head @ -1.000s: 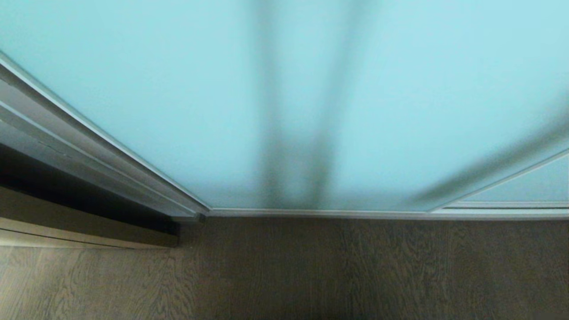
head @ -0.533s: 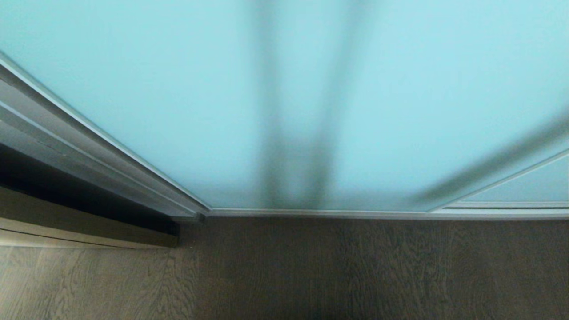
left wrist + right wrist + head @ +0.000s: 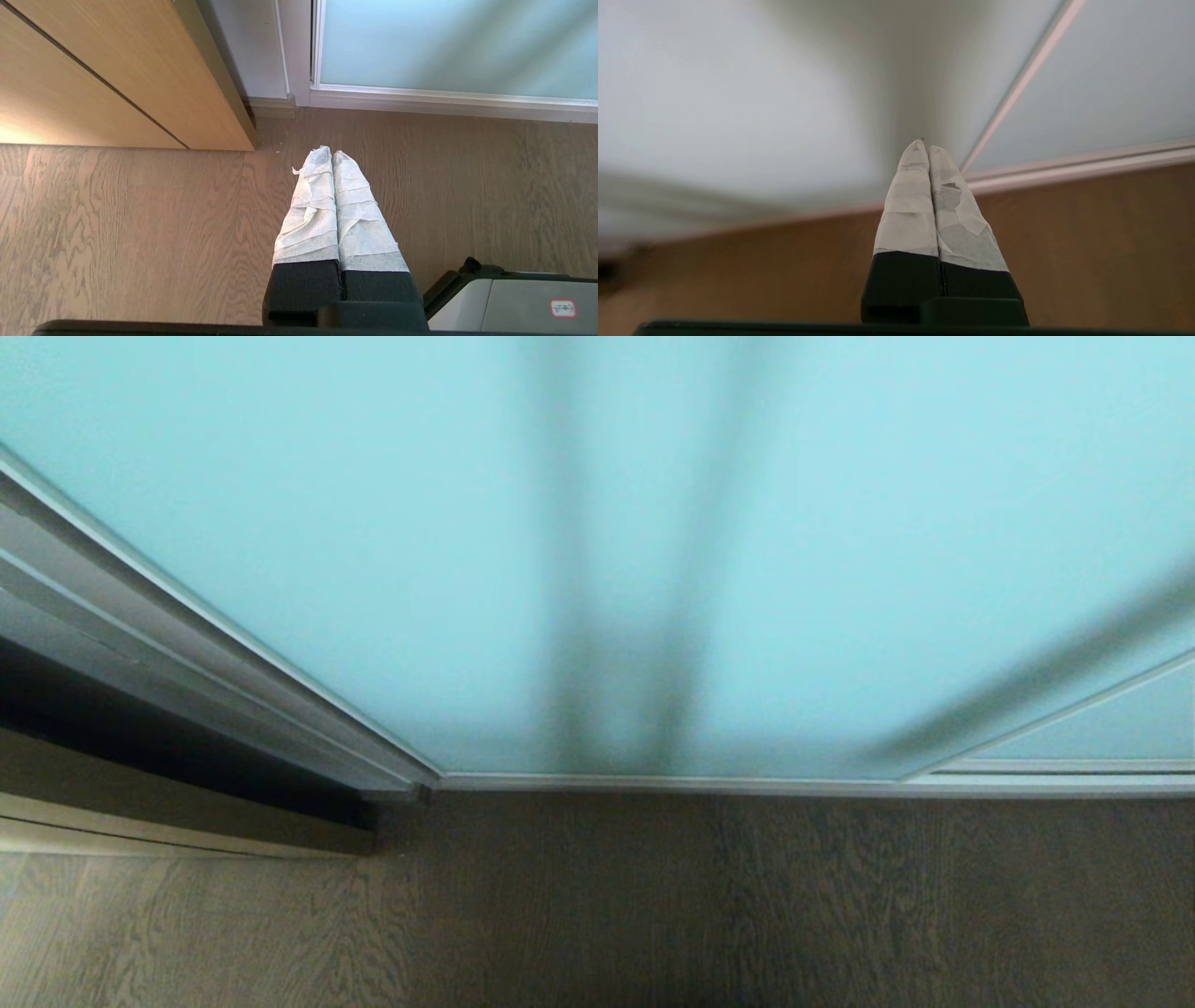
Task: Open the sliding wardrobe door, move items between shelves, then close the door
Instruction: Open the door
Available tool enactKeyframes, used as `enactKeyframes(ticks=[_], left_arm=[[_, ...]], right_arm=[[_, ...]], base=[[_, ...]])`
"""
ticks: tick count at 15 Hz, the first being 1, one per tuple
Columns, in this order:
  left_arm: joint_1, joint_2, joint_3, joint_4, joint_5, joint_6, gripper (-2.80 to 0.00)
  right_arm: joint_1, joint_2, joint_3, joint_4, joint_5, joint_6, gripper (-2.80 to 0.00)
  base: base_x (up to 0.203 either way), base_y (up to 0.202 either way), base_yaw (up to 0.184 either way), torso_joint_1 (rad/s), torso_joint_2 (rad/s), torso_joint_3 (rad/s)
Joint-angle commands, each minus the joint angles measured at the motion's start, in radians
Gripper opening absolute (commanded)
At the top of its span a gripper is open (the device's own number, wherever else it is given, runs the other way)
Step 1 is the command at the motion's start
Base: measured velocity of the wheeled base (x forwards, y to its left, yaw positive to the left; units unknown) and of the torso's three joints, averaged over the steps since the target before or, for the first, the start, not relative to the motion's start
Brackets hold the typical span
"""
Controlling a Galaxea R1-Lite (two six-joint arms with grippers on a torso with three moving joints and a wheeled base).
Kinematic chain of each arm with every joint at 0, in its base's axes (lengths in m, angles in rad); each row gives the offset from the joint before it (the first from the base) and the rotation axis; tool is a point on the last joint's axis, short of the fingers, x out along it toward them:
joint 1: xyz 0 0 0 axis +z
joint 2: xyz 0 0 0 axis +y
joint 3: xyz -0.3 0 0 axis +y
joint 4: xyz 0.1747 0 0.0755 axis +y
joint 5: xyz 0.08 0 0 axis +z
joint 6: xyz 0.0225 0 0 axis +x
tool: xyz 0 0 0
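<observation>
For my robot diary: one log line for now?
door: sliding wardrobe door shut | left tool: shut, empty, above floor | right tool: shut, empty, facing door

Ahead of us the sliding wardrobe door (image 3: 373, 523) stands shut across the wardrobe, blocking any reach inside. The wood floor (image 3: 653, 915) before it lies bare. A tan wooden door (image 3: 93, 70) crowds our left side.

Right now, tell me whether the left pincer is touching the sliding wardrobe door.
Apart. In the left wrist view the left pincer, shut and empty, hangs over the floor, with bare floorboards between its tips and the sliding wardrobe door.
</observation>
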Motion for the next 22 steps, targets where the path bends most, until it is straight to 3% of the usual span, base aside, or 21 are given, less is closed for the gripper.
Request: enactKeyframes(ticks=[1, 5, 10, 17, 22], left_arm=[[0.0, 0.001, 0.002, 0.0, 0.0, 0.0, -2.8], [0.0, 0.001, 0.002, 0.0, 0.0, 0.0, -2.8], [0.0, 0.001, 0.002, -0.001, 0.002, 0.0, -2.8], [0.0, 0.001, 0.001, 0.0, 0.0, 0.0, -2.8], [0.0, 0.001, 0.001, 0.0, 0.0, 0.0, -2.8]], right_arm=[[-0.073, 0.043, 0.008, -0.039, -0.003, -0.022, -2.8], [-0.192, 0.124, 0.013, -0.133, 0.007, -0.032, -2.8], [-0.257, 0.179, 0.013, -0.211, 0.033, -0.029, -2.8], [-0.421, 0.267, 0.016, -0.323, 0.173, -0.022, -2.8], [-0.438, 0.287, 0.021, -0.339, 0.209, -0.015, -2.8]], base=[[0.0, 0.0, 0.0, 0.0, 0.0, 0.0], [0.0, 0.0, 0.0, 0.0, 0.0, 0.0], [0.0, 0.0, 0.0, 0.0, 0.0, 0.0], [0.0, 0.0, 0.0, 0.0, 0.0, 0.0], [0.0, 0.0, 0.0, 0.0, 0.0, 0.0]])
